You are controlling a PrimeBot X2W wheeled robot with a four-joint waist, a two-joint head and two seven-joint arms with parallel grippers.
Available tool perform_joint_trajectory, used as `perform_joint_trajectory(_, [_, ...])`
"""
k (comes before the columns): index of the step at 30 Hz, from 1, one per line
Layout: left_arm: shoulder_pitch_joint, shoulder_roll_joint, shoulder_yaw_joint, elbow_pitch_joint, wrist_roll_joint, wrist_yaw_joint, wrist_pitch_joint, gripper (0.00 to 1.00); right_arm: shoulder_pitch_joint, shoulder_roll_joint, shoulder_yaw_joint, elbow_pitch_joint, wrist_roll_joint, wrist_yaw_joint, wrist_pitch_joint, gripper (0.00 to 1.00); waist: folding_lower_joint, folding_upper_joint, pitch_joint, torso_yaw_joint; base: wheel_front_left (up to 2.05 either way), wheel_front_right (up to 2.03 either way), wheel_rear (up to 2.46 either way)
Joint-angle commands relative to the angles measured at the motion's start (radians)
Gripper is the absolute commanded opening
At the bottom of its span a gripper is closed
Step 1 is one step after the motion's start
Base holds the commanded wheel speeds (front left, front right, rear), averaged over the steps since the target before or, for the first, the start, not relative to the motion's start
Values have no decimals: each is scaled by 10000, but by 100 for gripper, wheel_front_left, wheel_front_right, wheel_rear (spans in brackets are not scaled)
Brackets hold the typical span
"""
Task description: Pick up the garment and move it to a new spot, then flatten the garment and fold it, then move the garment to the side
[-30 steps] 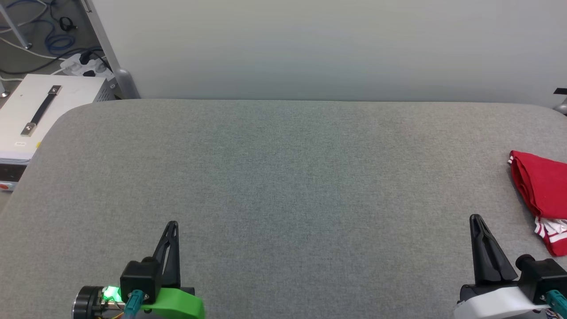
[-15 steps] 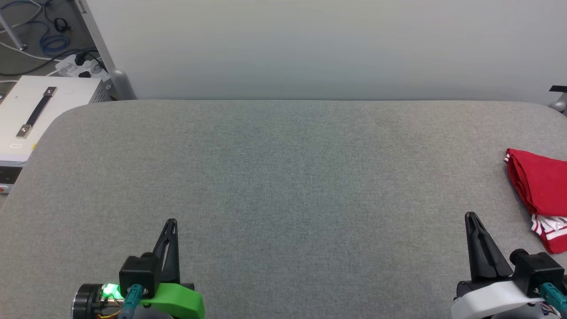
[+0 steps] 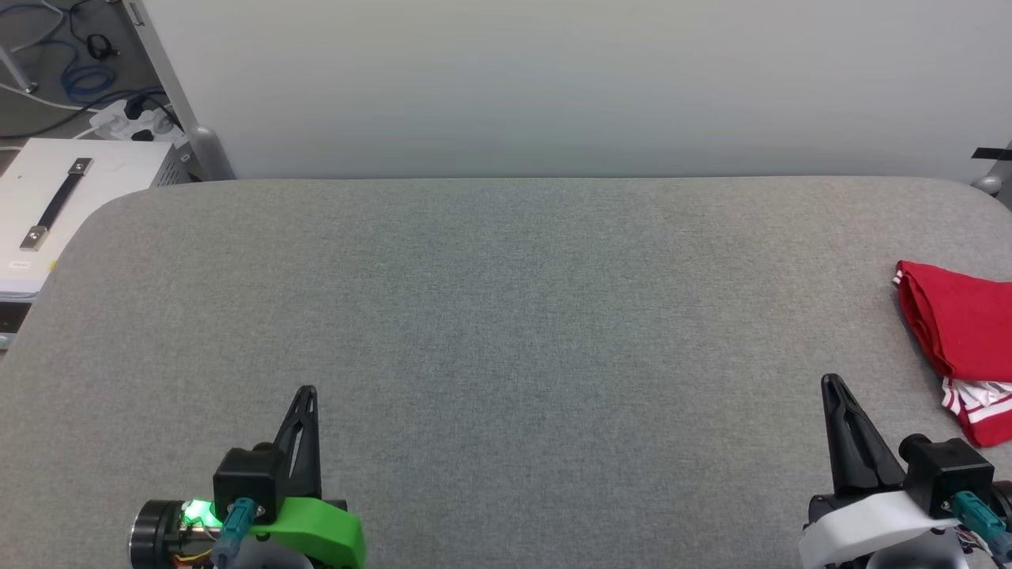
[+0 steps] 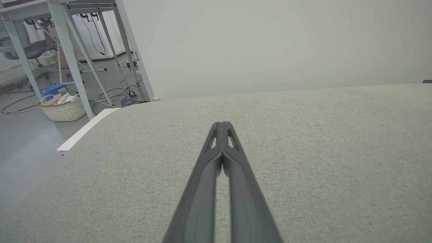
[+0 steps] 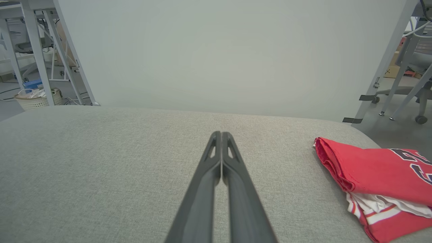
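The garment (image 3: pixel 961 328) lies folded at the far right edge of the grey table (image 3: pixel 506 316), a red bundle with white cloth and striped trim showing at its near end. In the right wrist view the garment (image 5: pixel 374 172) sits to the right of the fingers, dark lettering on its top. My right gripper (image 3: pixel 830 382) is shut with nothing in it, near the front edge, left of the garment and apart from it. At the lower left, my left gripper (image 3: pixel 307 392) is shut and empty too. The closed fingertips also show in the wrist views, left gripper (image 4: pixel 222 124) and right gripper (image 5: pixel 221 134).
A pale wall panel (image 3: pixel 553 87) stands behind the table. A white box with a black handle (image 3: pixel 47 205) sits off the table's left corner, with cables and a power strip (image 3: pixel 130 118) on the floor. A white basket (image 4: pixel 62 106) stands beyond. Chair legs (image 5: pixel 405 101) are at the right.
The head camera has turned slightly, so the whole picture has shifted left. Both grippers stay shut and in place, and the garment lies as before.
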State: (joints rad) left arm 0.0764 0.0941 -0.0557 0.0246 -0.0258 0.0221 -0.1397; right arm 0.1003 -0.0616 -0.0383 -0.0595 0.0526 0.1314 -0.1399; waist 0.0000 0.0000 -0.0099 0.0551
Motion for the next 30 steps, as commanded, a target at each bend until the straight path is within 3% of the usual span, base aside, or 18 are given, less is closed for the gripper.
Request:
perform_joint_trajectory(1, [-231,-60,61,-36,80,-19,72,0,-162,50,28,50,-92,-4,68,0,0,0,3,-14,0,0,0])
perform_joint_trajectory(30, [-465,-226,279,-129,158,-108,654,0,-532,78,184,290,-283,-5,653,0,0,0,45,-250,0,0,0])
